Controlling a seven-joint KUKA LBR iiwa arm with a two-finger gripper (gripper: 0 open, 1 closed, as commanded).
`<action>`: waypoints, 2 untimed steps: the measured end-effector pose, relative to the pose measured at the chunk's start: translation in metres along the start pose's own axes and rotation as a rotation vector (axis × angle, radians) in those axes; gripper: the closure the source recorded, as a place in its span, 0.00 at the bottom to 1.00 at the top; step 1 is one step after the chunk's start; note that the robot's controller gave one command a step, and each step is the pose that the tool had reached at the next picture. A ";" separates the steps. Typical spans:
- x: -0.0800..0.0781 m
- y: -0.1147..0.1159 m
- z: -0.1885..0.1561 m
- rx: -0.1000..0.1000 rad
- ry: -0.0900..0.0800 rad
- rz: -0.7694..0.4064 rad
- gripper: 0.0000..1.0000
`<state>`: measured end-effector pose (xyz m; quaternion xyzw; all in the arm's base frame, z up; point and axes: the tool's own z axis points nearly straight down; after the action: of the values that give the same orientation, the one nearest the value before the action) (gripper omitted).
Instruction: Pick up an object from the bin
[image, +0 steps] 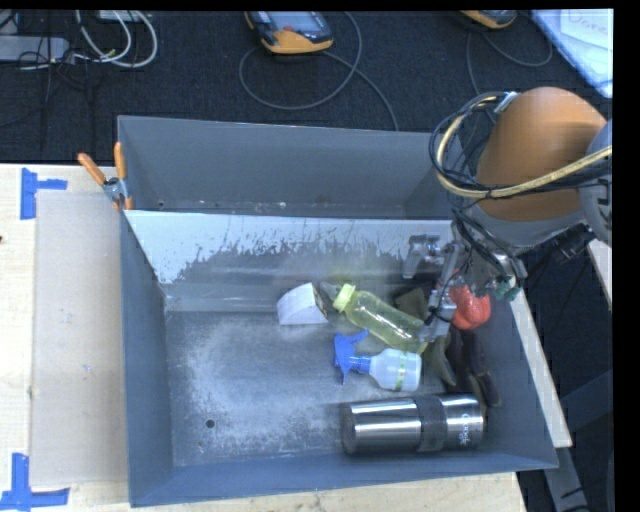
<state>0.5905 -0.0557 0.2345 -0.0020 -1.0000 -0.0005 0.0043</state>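
In the camera view, the gripper (440, 302) is seen low at the right side of the bin (215, 385), over the end of one yellow-green bottle (375, 315). Whether it is spread or pressed together cannot be told. One red lump (471, 310), one spray bottle (385, 368), one steel flask (413, 424) and one white piece (296, 305) are counted nearby.

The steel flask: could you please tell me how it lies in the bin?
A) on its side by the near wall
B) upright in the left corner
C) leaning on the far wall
A: the flask lies on its side along the near wall of the bin, beside the spray bottle.
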 end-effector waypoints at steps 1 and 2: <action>-0.001 0.000 -0.005 0.001 -0.008 -0.001 0.00; -0.003 -0.003 0.022 0.000 -0.008 0.062 0.00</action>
<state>0.5930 -0.0585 0.2128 -0.0329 -0.9995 -0.0004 0.0003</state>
